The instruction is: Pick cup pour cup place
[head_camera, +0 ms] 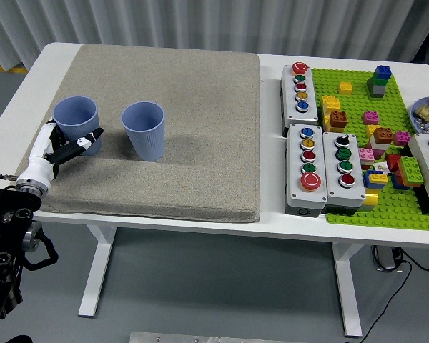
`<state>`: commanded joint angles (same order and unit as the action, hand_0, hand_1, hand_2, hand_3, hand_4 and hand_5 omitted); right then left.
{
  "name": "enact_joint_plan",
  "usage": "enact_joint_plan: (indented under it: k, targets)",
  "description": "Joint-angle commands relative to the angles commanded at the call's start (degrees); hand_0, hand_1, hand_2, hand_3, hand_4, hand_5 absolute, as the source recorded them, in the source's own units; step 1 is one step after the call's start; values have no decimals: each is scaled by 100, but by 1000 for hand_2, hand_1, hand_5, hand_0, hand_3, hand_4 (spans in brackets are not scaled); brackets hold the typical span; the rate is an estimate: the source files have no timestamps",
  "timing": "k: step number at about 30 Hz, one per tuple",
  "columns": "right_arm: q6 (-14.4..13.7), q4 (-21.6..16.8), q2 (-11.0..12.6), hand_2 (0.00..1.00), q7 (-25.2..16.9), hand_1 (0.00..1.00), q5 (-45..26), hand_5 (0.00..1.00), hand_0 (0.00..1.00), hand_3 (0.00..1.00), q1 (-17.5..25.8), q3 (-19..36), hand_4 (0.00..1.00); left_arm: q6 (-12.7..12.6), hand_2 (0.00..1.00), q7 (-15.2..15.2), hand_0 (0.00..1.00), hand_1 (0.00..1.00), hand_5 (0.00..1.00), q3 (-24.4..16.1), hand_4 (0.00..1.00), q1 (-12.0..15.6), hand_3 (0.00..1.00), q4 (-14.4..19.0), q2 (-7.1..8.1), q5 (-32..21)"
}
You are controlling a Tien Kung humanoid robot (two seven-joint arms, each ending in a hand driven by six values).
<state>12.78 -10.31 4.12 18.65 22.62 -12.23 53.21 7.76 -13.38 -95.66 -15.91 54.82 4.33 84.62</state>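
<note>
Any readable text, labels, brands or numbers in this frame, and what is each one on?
None can be read.
The two blue cups, left cup and right cup: plain, no print visible.
The grey button boxes: coloured buttons only; any markings are too small to make out.
The green brick baseplate and its bricks: no lettering visible.
The left hand by the left cup shows no marking.
</note>
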Motion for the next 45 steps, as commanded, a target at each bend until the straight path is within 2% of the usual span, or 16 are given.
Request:
enact_joint_plan:
  k: [3, 4, 9, 10, 15, 16, 21, 22, 27, 28, 45]
  targets:
    - [1, 0, 1, 752, -1, 698, -7, 282, 748, 607, 0, -8, 119, -20, 998, 22, 749, 836, 272, -6, 896, -4, 998, -17, -1, 1]
    - [1, 0, 1, 752, 0, 699, -7, 282, 748, 607, 0, -10, 119, -21, 998, 24, 710, 798, 229, -7, 857, -4, 998, -18, -1, 2]
    - [3, 0, 0, 752, 3, 699, -1, 282, 748, 607, 6, -12, 119, -60, 998, 25, 710, 798, 229, 9, 857, 1, 998, -19, -8, 58]
    - [5, 0, 0, 753, 4, 698, 3, 283, 748, 608, 8, -11, 120, -69, 993, 25, 646, 746, 188, 11, 832, 3, 998, -21, -9, 65]
    - [8, 0, -1, 753, 4, 698, 13, 283, 748, 608, 19, -9, 120, -152, 993, 21, 646, 746, 188, 24, 832, 22, 998, -17, -18, 19]
    - [8, 0, -2, 752, 5, 698, 16, 281, 748, 607, 19, -10, 118, -158, 918, 25, 602, 700, 188, 28, 788, 23, 977, -15, -20, 13]
    - [11, 0, -3, 752, 5, 698, 19, 281, 748, 607, 25, -15, 118, -186, 918, 22, 602, 700, 188, 38, 788, 28, 977, -9, -27, 23]
    - [11, 0, -3, 753, 5, 699, 21, 281, 748, 607, 26, -14, 118, -191, 910, 22, 518, 660, 157, 40, 765, 30, 946, -8, -27, 20]
    - [14, 0, -4, 753, 10, 699, 37, 281, 748, 607, 38, -12, 118, -222, 910, 16, 518, 660, 157, 50, 765, 38, 946, 1, -28, -5]
    - [14, 0, -5, 753, 9, 698, 36, 279, 748, 607, 39, -13, 118, -223, 902, 16, 469, 638, 128, 52, 728, 40, 935, 4, -28, -7]
    - [17, 0, 5, 754, 7, 698, -3, 277, 748, 607, 9, -35, 117, -311, 895, -40, 475, 640, 139, 82, 731, 31, 923, 84, -34, -86]
